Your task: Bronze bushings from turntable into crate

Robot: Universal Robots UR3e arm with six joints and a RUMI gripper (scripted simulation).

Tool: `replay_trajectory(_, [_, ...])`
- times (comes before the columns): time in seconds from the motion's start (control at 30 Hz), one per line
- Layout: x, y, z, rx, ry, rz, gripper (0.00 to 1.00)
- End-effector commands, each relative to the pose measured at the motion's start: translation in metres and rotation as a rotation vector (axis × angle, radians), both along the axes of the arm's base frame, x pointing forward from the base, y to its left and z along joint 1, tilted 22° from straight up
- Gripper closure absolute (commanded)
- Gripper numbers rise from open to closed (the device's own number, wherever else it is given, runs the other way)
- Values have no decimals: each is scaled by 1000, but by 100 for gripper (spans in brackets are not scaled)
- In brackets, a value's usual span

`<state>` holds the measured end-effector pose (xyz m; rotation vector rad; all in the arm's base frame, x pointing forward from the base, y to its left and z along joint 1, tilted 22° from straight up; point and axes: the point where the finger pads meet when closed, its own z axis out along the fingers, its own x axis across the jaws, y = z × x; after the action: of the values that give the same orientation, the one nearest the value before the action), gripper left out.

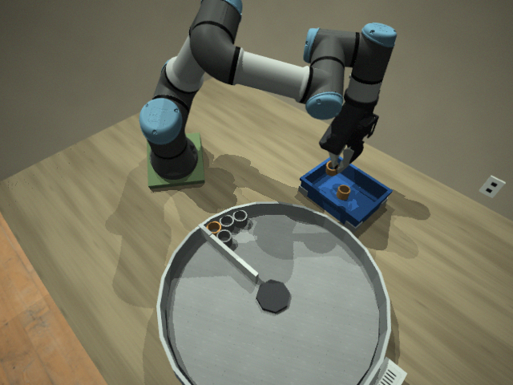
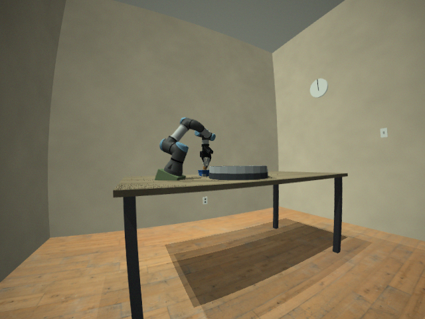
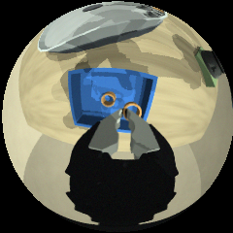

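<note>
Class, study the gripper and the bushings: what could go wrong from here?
The gripper pinches the held bronze bushing by one side of its wall, so it might tilt or slip on release.
It is near the crate's corner, so it may catch the wall.
On the turntable, the remaining bronze bushing sits tightly among steel bushings; reaching in could knock those.
</note>
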<state>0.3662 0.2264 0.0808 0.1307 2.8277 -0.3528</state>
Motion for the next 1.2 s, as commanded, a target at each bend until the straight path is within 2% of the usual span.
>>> replay_trajectory(0.0, [1, 0, -1, 2, -3, 1, 100])
replay_trajectory(0.27, [3, -2, -7, 2, -3, 1, 100])
replay_trajectory(0.73, [9, -8, -29, 2, -3, 1, 100])
replay_trajectory(1.17, [12, -10, -37, 2, -3, 1, 100])
